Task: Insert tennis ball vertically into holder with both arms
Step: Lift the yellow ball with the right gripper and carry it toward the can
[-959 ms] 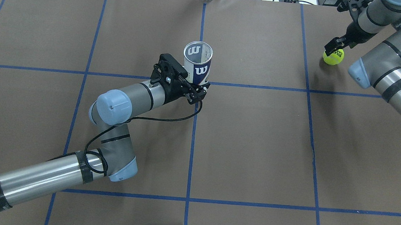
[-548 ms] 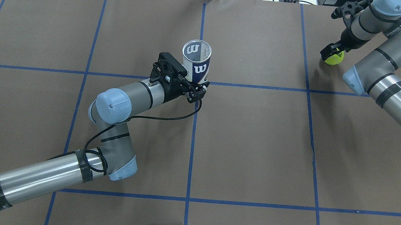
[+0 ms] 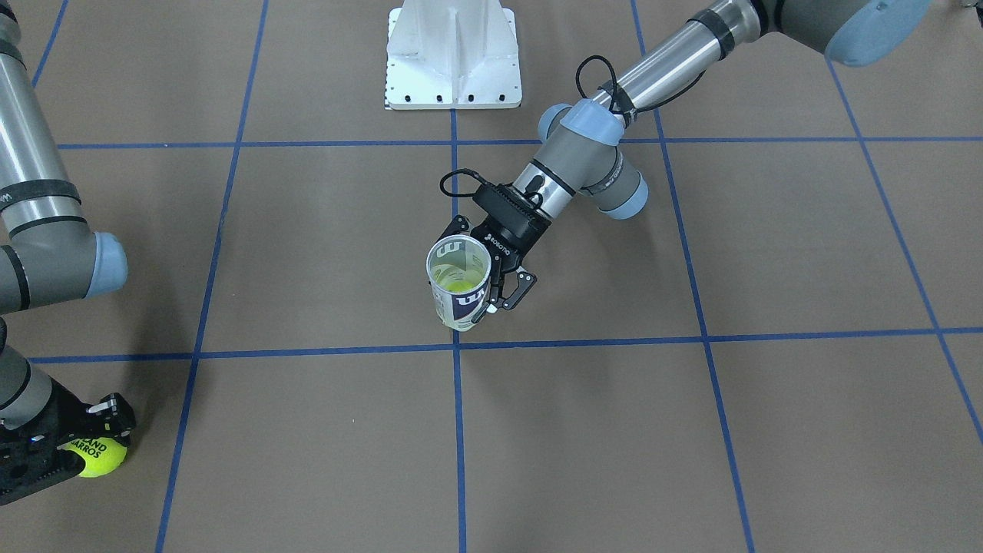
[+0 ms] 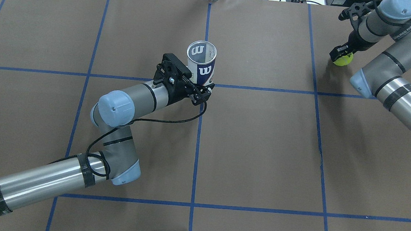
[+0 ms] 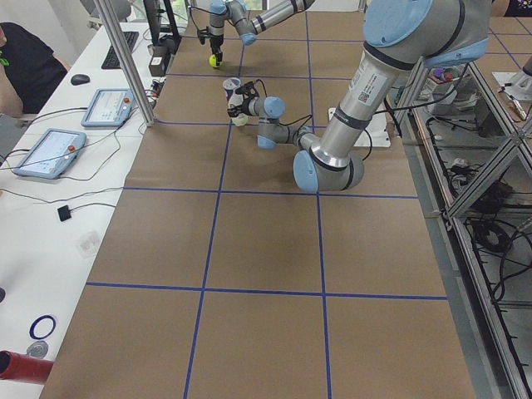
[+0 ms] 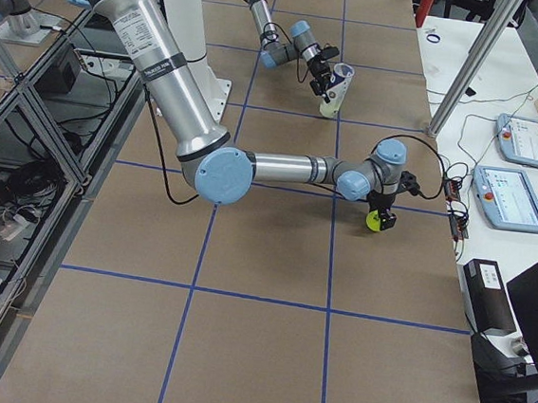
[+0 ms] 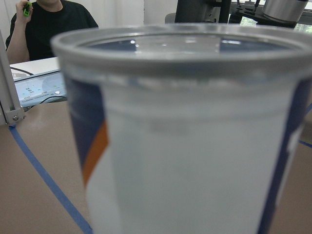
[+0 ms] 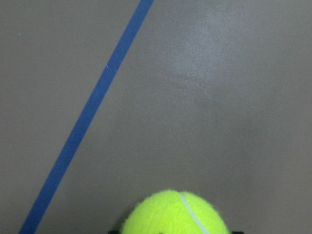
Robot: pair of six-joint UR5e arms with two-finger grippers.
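Observation:
The holder (image 4: 201,61), a clear can with a white and navy "W" label, stands upright and open-topped near the table's middle. My left gripper (image 4: 203,87) is shut on its lower part from the side. The holder also shows in the front view (image 3: 459,286), with something yellow-green at its bottom, and fills the left wrist view (image 7: 185,136). The tennis ball (image 4: 343,60) is at the far right of the table. My right gripper (image 4: 341,54) points down and is closing on the tennis ball, seen also in the front view (image 3: 101,458) and the right wrist view (image 8: 175,214).
The white metal base bracket (image 3: 453,54) sits at the robot's side of the table, in the middle. Blue tape lines (image 4: 197,144) cross the brown table cover. Tablets and cables (image 5: 50,150) lie on the white bench beyond the far edge.
My right wrist has turned and come down over the ball, which has hardly shifted. My left gripper and the holder have moved a few pixels to the left.

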